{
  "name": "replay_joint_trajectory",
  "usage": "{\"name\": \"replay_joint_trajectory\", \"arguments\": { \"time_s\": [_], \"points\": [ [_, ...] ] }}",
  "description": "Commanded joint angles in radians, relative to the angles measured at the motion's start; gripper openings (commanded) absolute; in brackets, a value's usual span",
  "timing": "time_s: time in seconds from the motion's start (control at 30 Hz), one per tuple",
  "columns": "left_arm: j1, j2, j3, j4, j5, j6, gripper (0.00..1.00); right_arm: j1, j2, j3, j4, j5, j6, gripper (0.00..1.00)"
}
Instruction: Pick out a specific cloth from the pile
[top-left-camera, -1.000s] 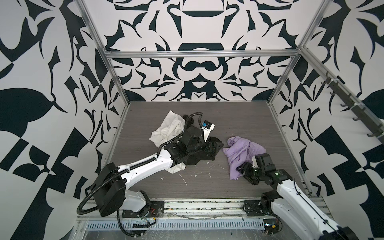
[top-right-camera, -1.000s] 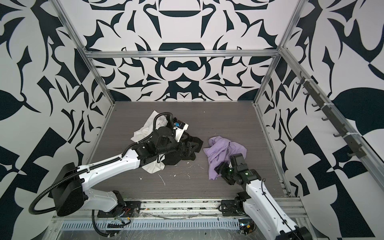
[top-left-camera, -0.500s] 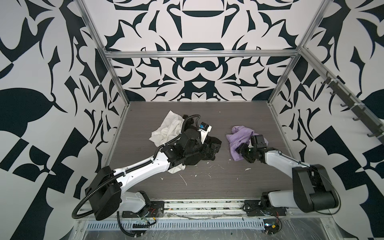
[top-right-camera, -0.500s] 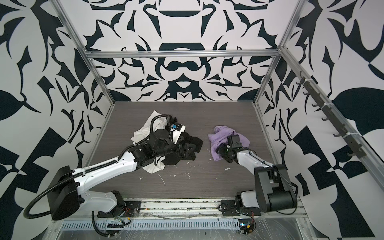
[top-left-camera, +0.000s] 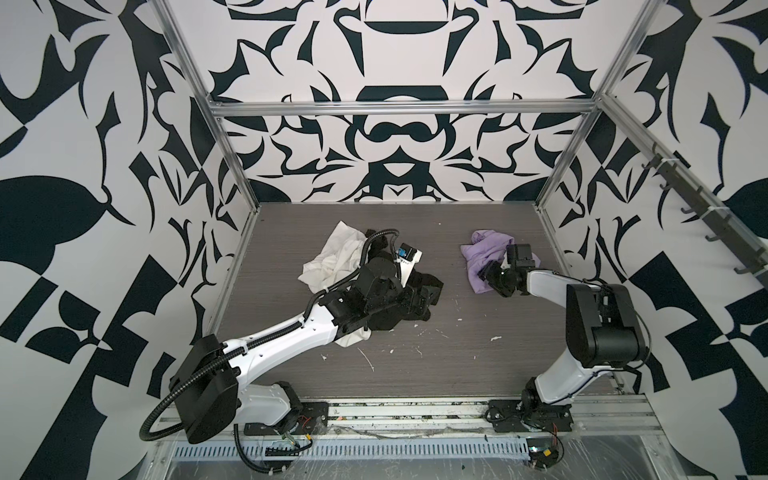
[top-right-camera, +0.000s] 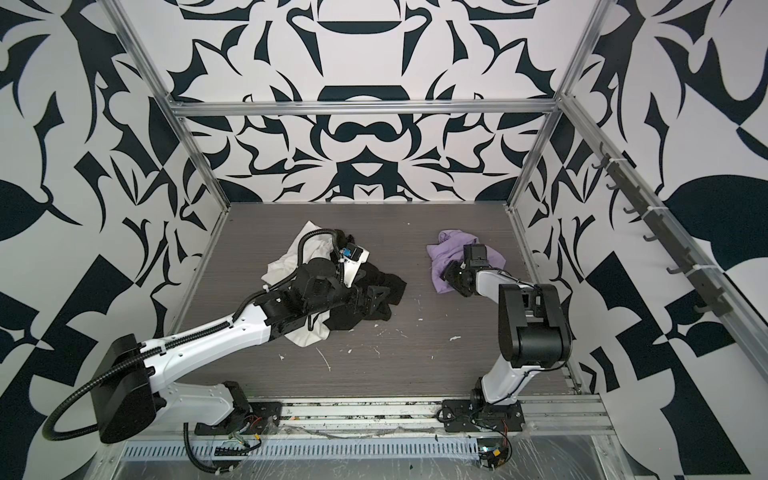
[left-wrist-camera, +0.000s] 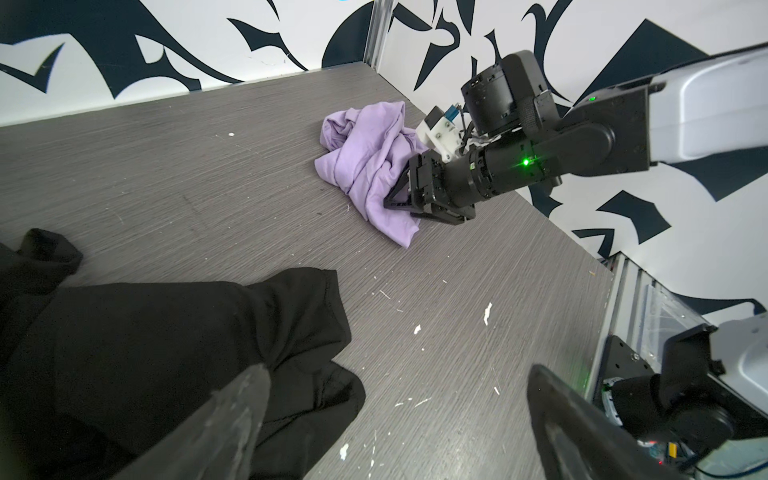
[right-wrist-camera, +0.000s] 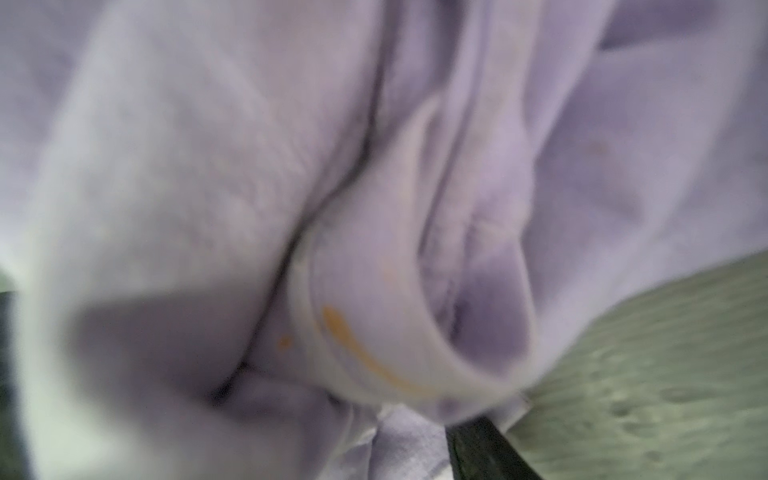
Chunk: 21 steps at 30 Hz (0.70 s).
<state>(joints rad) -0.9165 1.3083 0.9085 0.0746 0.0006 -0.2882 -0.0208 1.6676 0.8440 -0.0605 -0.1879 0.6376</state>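
My right gripper (top-left-camera: 487, 275) reaches low, centre-right in a top view; part open, pushing the cloth (top-left-camera: 484, 249) along the table | my left gripper (left-wrist-camera: 397, 374) gapes above black cloth (left-wrist-camera: 166, 340)

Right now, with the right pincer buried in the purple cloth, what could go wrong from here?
1. The right pincer sits part open in a side fold of the lavender cloth; the rest lies bunched on the table, so it may slip out on lifting.
2. The left pincer hangs open well above the black cloth; a drop could catch the wrong garment.
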Motion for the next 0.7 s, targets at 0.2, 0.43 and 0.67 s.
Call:
{"name": "replay_joint_trajectory", "arguments": {
  "time_s": [0.2, 0.43, 0.67],
  "points": [
    [0.005, -0.171, -0.035, -0.135, -0.411, 0.000, 0.96, -0.008, -0.410, -0.257, 0.060, 0.168, -0.164, 0.63],
    [0.217, -0.390, -0.264, -0.069, -0.522, 0.138, 0.93, 0.014, -0.713, -0.517, 0.372, 0.293, -0.264, 0.64],
    [0.540, -0.419, -0.445, 0.082, -0.448, 0.269, 0.92, 0.109, -0.664, -0.522, 0.490, 0.453, -0.539, 0.66]
  ]
}}
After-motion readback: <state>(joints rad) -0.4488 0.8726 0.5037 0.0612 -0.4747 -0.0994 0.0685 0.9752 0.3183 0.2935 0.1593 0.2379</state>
